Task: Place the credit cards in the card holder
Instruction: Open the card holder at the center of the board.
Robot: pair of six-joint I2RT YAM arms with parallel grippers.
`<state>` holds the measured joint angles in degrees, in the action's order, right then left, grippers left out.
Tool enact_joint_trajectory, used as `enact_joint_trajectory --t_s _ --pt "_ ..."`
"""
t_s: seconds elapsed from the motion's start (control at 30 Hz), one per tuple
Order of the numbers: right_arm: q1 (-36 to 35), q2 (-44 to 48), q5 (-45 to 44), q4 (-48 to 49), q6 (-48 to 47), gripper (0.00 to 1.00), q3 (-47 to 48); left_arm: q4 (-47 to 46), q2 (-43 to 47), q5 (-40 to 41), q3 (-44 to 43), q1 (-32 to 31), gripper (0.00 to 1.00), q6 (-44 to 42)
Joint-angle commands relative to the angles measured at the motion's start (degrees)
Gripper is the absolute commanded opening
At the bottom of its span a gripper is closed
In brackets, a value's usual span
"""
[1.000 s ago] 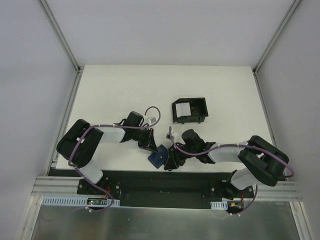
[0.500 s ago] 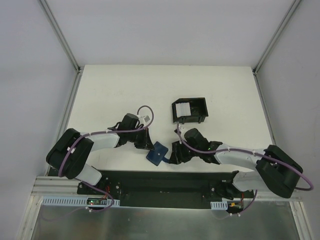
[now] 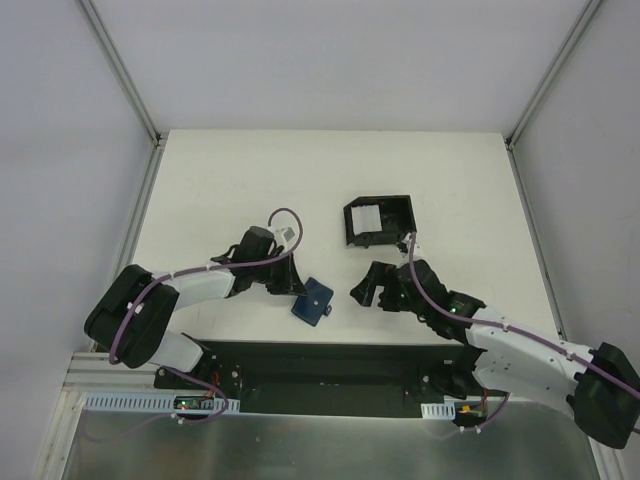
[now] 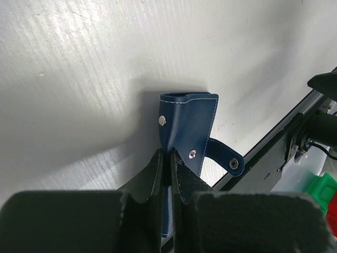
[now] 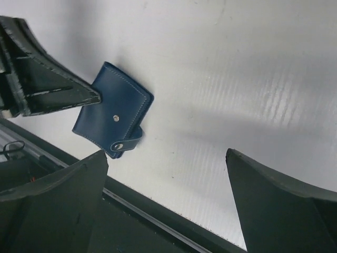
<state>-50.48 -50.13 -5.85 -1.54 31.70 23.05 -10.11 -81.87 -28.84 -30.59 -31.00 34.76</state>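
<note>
The card holder (image 3: 315, 298), a small dark blue folding wallet, lies near the table's front edge with its snap strap (image 4: 227, 158) hanging loose. My left gripper (image 3: 298, 289) is shut on one edge of it, and in the left wrist view the fingers (image 4: 168, 156) pinch the blue leather (image 4: 190, 124). My right gripper (image 3: 366, 291) stands wide open a short way to the wallet's right, with nothing between its fingers (image 5: 166, 155). The right wrist view has the wallet (image 5: 115, 117) at upper left. White credit cards (image 3: 367, 218) sit in the black box behind.
The black open-topped box (image 3: 396, 236) stands behind the right gripper, about mid-table. A dark metal rail (image 3: 320, 356) runs along the table's near edge, just below the wallet. Green and red objects (image 4: 327, 192) show beyond that edge.
My right gripper has opened wide and drawn back to the right, away from the wallet. The left gripper keeps its hold, and the wallet has shifted slightly away from the front edge.
</note>
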Motion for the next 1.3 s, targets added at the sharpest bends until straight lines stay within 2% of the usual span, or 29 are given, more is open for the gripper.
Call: enact_joint_trajectory --t_s 0.0,0.1,0.23,0.53,0.7,0.93,1.13,1.27 --pt "0.9 -7.2 2.4 -0.6 6.3 0.96 3.2 -0.3 2.3 3.9 0.9 0.7 0.01 2.3" --pt "-1.0 -15.8 3.6 -2.3 6.5 0.99 8.6 -1.2 3.1 4.3 1.1 0.6 0.01 4.5" --pt "-3.1 -23.9 3.0 0.0 9.9 0.88 13.1 -1.9 4.6 6.2 2.1 0.5 0.01 6.5" --pt "-5.8 -34.3 0.7 -4.4 10.8 0.79 23.0 -1.7 7.0 8.3 1.7 0.4 0.01 8.9" --pt "-5.9 -37.6 0.7 -7.9 11.6 0.67 26.0 -1.6 7.8 8.7 2.0 0.4 0.01 9.4" --pt "-6.2 -40.7 2.8 -8.0 12.1 0.53 26.5 -1.5 8.3 9.2 2.2 0.4 0.00 9.0" --pt "-6.3 -40.7 2.5 -6.8 11.1 0.47 26.4 -1.4 8.5 9.1 2.4 0.4 0.01 8.7" --pt "-6.3 -40.7 2.3 -6.7 10.7 0.39 26.3 -1.5 8.0 8.9 2.3 0.4 0.01 8.5"
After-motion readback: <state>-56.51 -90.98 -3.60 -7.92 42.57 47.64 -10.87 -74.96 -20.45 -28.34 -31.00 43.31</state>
